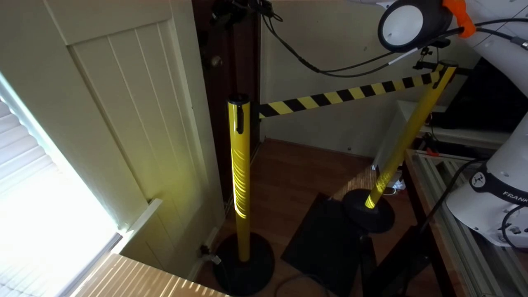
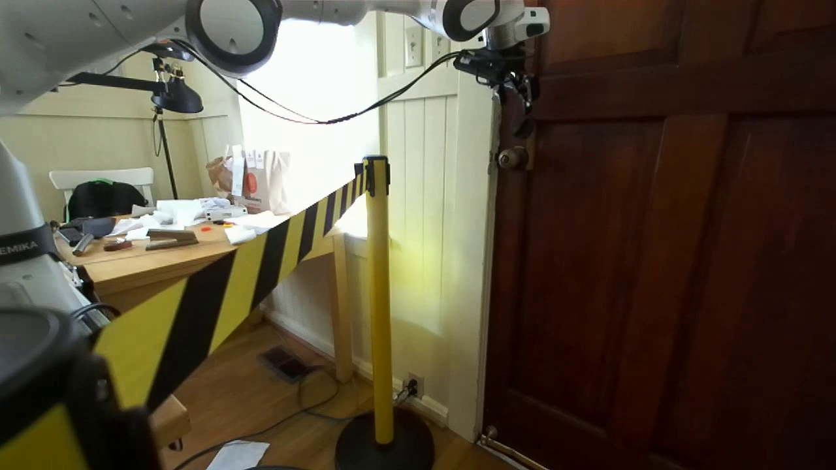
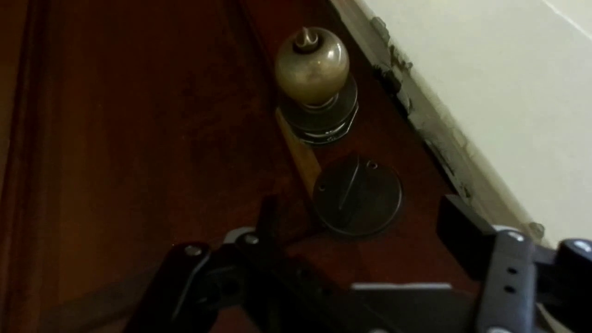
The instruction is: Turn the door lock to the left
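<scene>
Wrist view has the gripper [image 3: 360, 210] across its lower part, the jaws standing wide apart with a dark fingertip [image 3: 462, 233] at either side of the gap. The door lock [image 3: 379, 199], a dark round plate with a raised thumb-turn [image 3: 350, 189], shows just past the gap, roughly midway between the fingers. The ridge of the thumb-turn slants a little, the end away from the jaws leaning right. Dark wood shows between the plate and either fingertip; how far beyond the jaws the plate lies, I cannot tell. Farther out from the jaws, past the lock, sits a round, dull metal door knob [image 3: 314, 69]. Lock and knob are both on the red-brown door [image 3: 162, 115]. Outside the finger on the right runs a pale door frame [image 3: 508, 101] with a rough, chipped edge.

In an exterior view the jaws point downward by the door, near its edge, and the knob [image 2: 513, 157] is below them; the dark shape at their lower end is too unclear to tell fingertip from lock. In both exterior views a yellow post [image 2: 380, 294] stands lower than the jaws and well apart from them, a striped belt [image 2: 251, 274] running from its top.
</scene>
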Robot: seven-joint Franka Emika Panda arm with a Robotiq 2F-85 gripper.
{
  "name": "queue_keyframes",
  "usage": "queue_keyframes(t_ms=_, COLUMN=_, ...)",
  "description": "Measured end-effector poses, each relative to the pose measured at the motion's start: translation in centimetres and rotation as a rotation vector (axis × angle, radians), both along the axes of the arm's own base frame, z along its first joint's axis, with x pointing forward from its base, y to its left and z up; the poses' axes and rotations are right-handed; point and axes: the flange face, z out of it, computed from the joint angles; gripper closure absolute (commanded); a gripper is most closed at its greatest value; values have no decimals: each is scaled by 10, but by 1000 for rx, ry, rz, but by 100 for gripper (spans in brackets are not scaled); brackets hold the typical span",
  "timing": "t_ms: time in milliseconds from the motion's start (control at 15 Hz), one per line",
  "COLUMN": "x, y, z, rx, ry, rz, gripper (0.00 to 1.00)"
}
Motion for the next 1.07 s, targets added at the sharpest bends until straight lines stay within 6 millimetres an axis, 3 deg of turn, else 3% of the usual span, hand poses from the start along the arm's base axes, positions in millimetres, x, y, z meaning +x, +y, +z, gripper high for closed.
queue_keyframes(t_ms=200, x=-1, y=-1, z=0, rx=0, ry=0, rz=-1, gripper=0)
queue_keyframes(t_ms=400, x=0, y=-1, z=-3, rx=2, ry=3, rz=-2, gripper=0)
queue_keyframes(t_ms=800, x=6, y=-5, z=-38, rx=19, ry=-9, rz=-21, gripper=0)
queue_keyframes(t_ms=1067, x=13, y=-3, z=-45, rx=26, ry=-83, rz=-45, gripper=0)
